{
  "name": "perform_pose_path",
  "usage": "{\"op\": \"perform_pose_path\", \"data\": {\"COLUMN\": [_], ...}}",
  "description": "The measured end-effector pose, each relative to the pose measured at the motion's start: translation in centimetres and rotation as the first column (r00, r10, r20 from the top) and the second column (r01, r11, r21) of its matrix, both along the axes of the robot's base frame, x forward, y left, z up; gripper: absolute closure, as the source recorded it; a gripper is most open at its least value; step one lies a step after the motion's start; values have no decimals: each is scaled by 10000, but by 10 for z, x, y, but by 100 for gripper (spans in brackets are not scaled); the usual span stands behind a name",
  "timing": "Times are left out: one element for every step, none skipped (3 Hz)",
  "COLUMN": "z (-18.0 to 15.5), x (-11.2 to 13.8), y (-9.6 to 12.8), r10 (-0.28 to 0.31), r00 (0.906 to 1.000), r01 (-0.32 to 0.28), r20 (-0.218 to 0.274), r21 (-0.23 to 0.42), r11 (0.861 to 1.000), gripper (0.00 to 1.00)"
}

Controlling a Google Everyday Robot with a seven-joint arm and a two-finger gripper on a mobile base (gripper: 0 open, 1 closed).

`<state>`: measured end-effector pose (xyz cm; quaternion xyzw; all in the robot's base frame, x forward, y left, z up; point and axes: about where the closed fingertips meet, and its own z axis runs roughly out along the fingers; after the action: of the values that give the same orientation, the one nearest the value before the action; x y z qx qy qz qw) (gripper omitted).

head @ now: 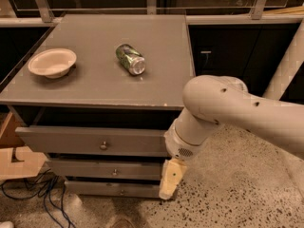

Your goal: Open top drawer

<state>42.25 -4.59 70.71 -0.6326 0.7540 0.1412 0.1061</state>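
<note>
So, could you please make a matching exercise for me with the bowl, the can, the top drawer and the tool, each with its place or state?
Things:
1. bowl
2. can
3. top drawer
4. tool

Places or states:
A. lying on its side, near the middle of the cabinet top
B. pulled out a little
C. upright, on the left part of the cabinet top
D. low, at the right end of the lower drawers

Pairs: 1-C, 2-A, 3-B, 4-D
</note>
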Motion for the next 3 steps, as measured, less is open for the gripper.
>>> {"op": "perform_pose_path", "data": {"z": [6, 2, -8], "x": [-8, 7, 28], "y": [-3, 7, 23], "r10": [-70, -60, -65], "r00": [9999, 9993, 9974], "r01": [71, 60, 77], "r20": [-102, 364, 712], "r21": [107, 0, -178], "r11": [9999, 10000, 9998], "gripper": [0, 0, 0]}}
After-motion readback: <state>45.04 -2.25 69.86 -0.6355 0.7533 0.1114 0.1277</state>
